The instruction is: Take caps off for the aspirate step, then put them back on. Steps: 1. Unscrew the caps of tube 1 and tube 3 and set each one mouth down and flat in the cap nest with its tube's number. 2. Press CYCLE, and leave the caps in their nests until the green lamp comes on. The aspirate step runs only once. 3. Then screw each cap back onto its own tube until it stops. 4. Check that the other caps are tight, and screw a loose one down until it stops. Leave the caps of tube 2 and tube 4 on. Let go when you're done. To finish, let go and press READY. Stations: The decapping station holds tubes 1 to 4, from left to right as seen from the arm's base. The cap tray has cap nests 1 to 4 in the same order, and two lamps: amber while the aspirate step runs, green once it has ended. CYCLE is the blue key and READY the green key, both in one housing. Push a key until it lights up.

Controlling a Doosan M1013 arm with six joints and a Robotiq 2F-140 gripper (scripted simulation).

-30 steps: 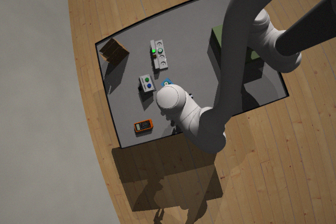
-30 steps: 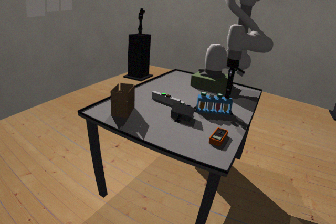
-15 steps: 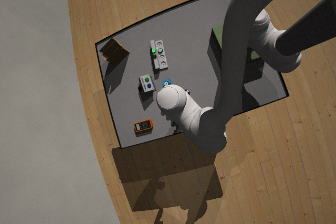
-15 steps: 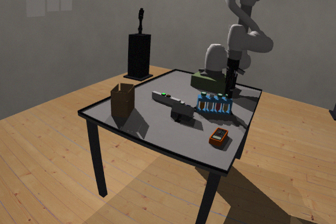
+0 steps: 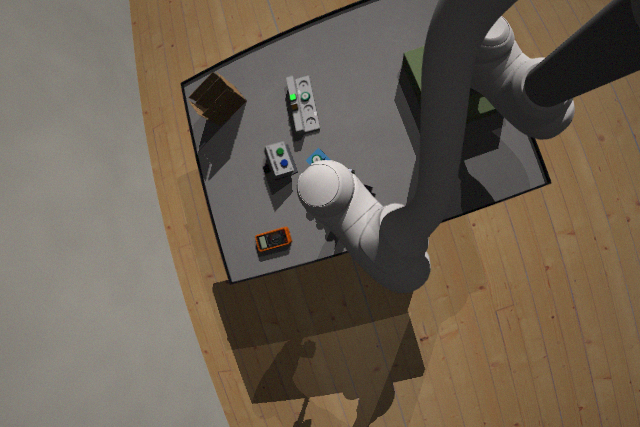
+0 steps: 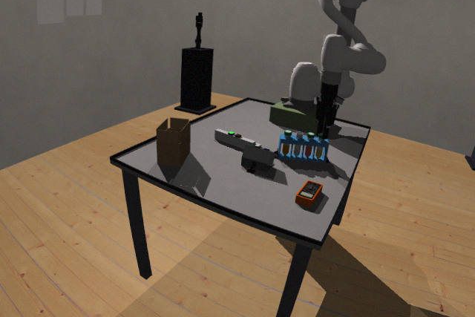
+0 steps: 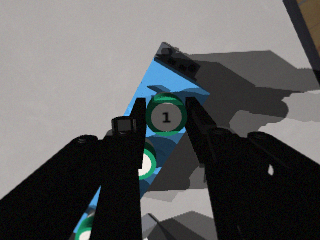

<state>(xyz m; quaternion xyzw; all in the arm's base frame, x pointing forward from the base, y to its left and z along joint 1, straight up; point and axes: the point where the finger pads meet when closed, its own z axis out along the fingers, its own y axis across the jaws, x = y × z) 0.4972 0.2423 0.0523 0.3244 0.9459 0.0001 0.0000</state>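
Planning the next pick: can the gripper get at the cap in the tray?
Probably, but not yet: the gripper is shut on cap 1. The tray cap sits exposed, nothing over it.
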